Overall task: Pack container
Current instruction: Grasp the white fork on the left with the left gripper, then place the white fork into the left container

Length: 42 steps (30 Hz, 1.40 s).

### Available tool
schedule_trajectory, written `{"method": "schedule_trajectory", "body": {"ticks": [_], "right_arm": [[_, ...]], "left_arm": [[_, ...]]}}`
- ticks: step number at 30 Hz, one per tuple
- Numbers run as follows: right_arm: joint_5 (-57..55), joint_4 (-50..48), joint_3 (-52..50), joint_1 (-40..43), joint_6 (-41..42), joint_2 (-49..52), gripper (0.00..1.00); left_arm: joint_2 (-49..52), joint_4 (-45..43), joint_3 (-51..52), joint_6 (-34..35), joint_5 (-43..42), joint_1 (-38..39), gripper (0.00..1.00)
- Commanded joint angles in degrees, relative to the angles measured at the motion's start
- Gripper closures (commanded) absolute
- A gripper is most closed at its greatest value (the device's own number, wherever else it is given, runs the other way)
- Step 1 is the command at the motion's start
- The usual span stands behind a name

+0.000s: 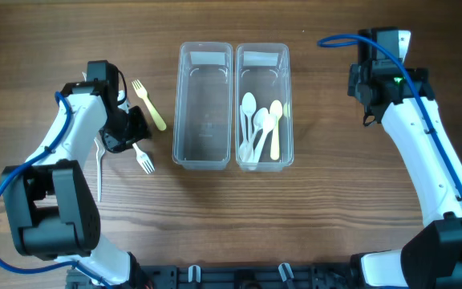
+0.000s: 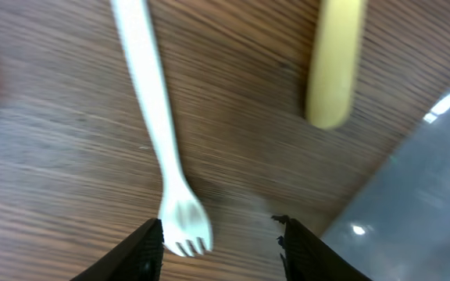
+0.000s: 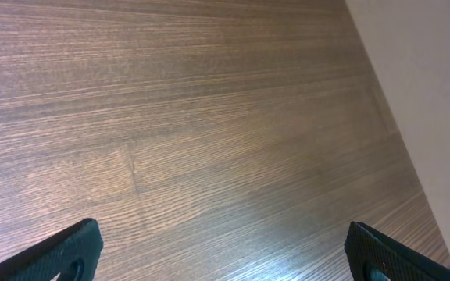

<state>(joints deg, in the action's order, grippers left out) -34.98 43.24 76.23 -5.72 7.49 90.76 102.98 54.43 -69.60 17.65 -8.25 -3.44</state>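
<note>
left hand (image 2: 221, 251) is open and empty, jaws straddling the tine end of the white fork (image 2: 156, 125) at the bottom of the wrist view. the fork lies flat on the tabletop (image 3: 209, 117), handle running to the top left of that frame. right hand (image 3: 225, 257) is open and empty too, over bare wood at the upper right of the overhead view, well apart from everything.

risks:
- tines sit close to the left-of-frame finger, not centred. closing there likely shoves the fork sideways or pinches one edge, and it pivots out on the lift.
- grip lands on the tine end, so the long handle hangs off one side (droop or swing in transit).
- fork is thin and flat: fingertips (image 2: 148, 248) too high close on air, too low scrape wood.
- empty container (image 2: 412, 195) fills the lower right of the wrist view, near the other finger. a nudge shifts it.
- yellow fork (image 2: 333, 70) is near and could get bumped.
- spoons (image 1: 259, 128) are in the spoon container (image 1: 289, 96). the fork probably belongs in the empty one, and a wrong drop mixes them.

wrist view is blurred, so i can't tell if the fingertips touch the wood.
</note>
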Motion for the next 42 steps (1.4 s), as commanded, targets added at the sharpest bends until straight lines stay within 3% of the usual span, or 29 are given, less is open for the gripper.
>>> {"method": "schedule_trajectory", "body": {"ticks": [1, 4, 8, 11, 14, 17, 19, 21, 22, 28, 30, 34, 38, 42], "right_arm": [[-1.0, -0.2, -0.1, 0.2, 0.0, 0.3, 0.00], [-1.0, -0.1, -0.1, 0.2, 0.0, 0.3, 0.00], [-1.0, -0.2, -0.1, 0.2, 0.0, 0.3, 0.00], [-1.0, -0.2, -0.1, 0.2, 0.0, 0.3, 0.00], [-1.0, -0.2, -0.1, 0.2, 0.0, 0.3, 0.00], [-1.0, -0.2, -0.1, 0.2, 0.0, 0.3, 0.00], [-1.0, -0.1, -0.1, 0.2, 0.0, 0.3, 0.00], [-1.0, -0.2, -0.1, 0.2, 0.0, 0.3, 0.00], [-1.0, -0.2, -0.1, 0.2, 0.0, 0.3, 0.00], [-1.0, -0.2, -0.1, 0.2, 0.0, 0.3, 0.00], [-1.0, -0.2, -0.1, 0.2, 0.0, 0.3, 0.00], [-1.0, -0.2, -0.1, 0.2, 0.0, 0.3, 0.00], [-1.0, -0.2, -0.1, 0.2, 0.0, 0.3, 0.00], [-1.0, -0.2, -0.1, 0.2, 0.0, 0.3, 0.00]], "left_arm": [[0.2, 0.3, 0.4, 4.1, 6.4, -0.2, 0.44], [0.2, -0.9, 2.0, 5.3, 6.5, -0.2, 0.41], [0.2, -10.9, 9.8, 5.3, 7.0, -0.2, 0.31], [0.2, -13.7, 11.3, 5.3, 6.6, -0.2, 0.30], [0.2, -13.9, 11.3, 5.3, 6.4, -0.2, 0.39], [0.2, -13.9, 11.3, 5.4, 6.4, -0.2, 0.66], [0.2, -13.9, 11.3, 5.4, 6.2, -0.2, 0.76], [0.2, -13.9, 11.3, 5.3, 5.1, -0.2, 0.94], [0.2, -14.1, 11.3, 5.3, 4.7, -0.2, 0.96], [-3.6, -8.9, 4.4, 5.3, 4.2, -0.2, 0.96], [-9.3, -2.7, -3.3, 5.3, 4.2, -0.2, 0.96], [-20.9, -1.2, -7.2, 5.1, 1.3, 2.6, 0.96], [-28.0, -5.1, -7.2, -2.6, -0.7, 13.4, 0.96], [-24.8, -9.3, -7.2, -11.4, -0.6, 24.3, 0.96]]}}
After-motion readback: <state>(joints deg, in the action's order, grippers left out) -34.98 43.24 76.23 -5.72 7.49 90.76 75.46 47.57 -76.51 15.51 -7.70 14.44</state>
